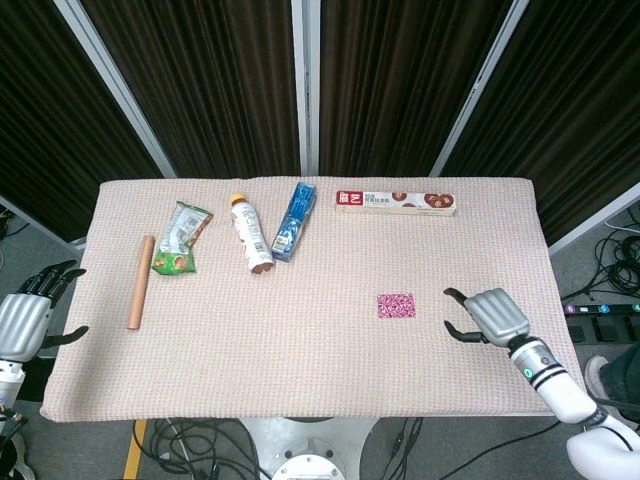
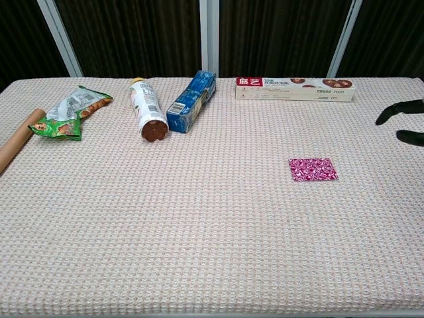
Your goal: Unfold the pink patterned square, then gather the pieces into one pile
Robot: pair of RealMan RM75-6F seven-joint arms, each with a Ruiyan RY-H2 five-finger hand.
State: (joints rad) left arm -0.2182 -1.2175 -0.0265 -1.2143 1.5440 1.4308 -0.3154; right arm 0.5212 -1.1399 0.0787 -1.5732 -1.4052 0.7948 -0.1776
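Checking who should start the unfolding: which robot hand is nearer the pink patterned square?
Right. The right robot hand hovers just beside the pink patterned square, over the table; the left robot hand sits off the table's left edge.
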